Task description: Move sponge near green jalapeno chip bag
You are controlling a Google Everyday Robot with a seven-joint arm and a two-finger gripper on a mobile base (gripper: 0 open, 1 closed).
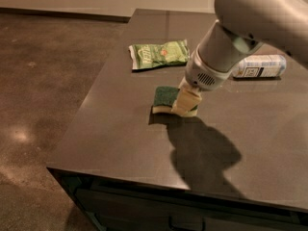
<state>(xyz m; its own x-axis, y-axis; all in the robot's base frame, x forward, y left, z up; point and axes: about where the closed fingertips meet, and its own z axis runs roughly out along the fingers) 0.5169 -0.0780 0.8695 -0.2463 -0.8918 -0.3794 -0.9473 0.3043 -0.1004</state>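
The big dark table [120,143] fills most of the frame. The fat grey robot arm [260,18] comes in from the upper right and reaches down to the middle. The green jalapeno chip bag [159,54] lies flat on the table in the upper middle of the frame. A clear bottle [260,65] lies on its side at the right, partly behind the arm. The sponge [165,96] is in the middle of the frame, just below the bag and a little apart from it, green side up. There is a dark shadow under its left edge, so I think it may be a tiny bit off the table.

What could go wrong? The sponge is soft and is held only by its right end, so it could slip out or flop down. If the arm goes too far, it could bump the bag and push it away.

The end effector [186,101] is closed in on the right end of the sponge and looks to be pinching it.
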